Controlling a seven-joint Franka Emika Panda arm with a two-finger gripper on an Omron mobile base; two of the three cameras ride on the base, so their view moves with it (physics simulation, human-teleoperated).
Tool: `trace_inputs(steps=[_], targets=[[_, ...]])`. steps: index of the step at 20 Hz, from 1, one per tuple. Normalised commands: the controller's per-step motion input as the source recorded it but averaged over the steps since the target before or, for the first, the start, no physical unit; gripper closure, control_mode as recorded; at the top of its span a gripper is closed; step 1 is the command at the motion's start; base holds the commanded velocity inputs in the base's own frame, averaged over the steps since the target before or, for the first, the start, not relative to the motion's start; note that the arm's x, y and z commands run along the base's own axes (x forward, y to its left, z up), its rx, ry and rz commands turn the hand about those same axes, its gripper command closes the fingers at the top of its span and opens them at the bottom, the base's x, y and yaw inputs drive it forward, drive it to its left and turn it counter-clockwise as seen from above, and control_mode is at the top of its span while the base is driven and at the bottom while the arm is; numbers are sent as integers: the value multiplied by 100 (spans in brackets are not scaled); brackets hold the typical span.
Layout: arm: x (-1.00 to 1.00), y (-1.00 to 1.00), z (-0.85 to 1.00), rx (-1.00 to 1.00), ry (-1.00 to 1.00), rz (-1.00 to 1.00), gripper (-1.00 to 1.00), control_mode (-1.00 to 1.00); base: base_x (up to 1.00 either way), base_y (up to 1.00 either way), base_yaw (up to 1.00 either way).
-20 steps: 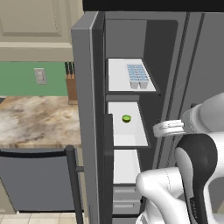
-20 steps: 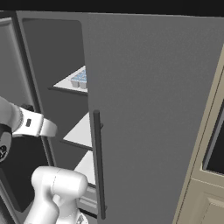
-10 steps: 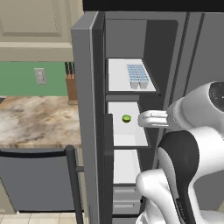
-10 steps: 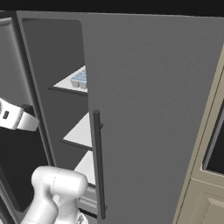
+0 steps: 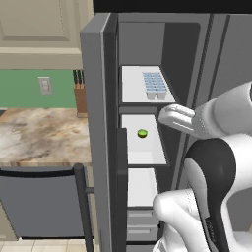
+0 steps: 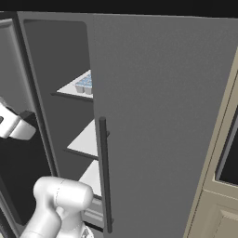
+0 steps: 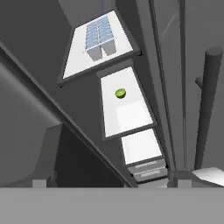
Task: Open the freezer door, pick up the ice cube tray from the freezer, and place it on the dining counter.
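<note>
Grey freezer door [image 5: 101, 128] stands swung open in the left base view, edge toward us, and we see the freezer [image 5: 147, 123] interior: white shelves, the ice cube tray [image 5: 155, 85] on the top shelf toward the right, a tiny green round item [image 5: 142, 133] on the shelf below, two grey drawers [image 5: 141, 224] at the bottom. This view alone gives the marble counter [image 5: 39, 135] with a knife block [image 5: 80, 96] to the left, a wall outlet [image 5: 46, 85], and the arm's white forearm reaching in from the right at second-shelf height.

In the right base view we get the wider plain grey door [image 6: 162, 125] with its dark bar handle [image 6: 105, 174], and the tray [image 6: 85, 83] peeking past its edge.

The hand view looks into the shelves; the tray [image 7: 99, 37] is far up, well apart from the gripper [image 7: 111, 183], whose two tips sit spread wide with nothing between them. No readable writing anywhere.
</note>
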Motion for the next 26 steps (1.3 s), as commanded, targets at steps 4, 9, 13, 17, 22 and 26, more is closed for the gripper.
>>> trace_inputs(steps=[4, 9, 13, 17, 22, 26], targets=[[0, 0, 0, 23, -23, -25, -100, -100, 0, 0, 0], [0, 0, 0, 19, -28, -29, -100, -100, 0, 0, 0], [0, 0, 1, 17, -29, -33, -100, -100, 0, 0, 0], [0, 0, 3, 21, -22, -32, -100, -100, 0, 0, 0], [0, 0, 1, 22, -11, -27, -100, -100, 0, 0, 0], [2, 0, 2, 14, -10, -27, -100, -100, 0, 0, 0]])
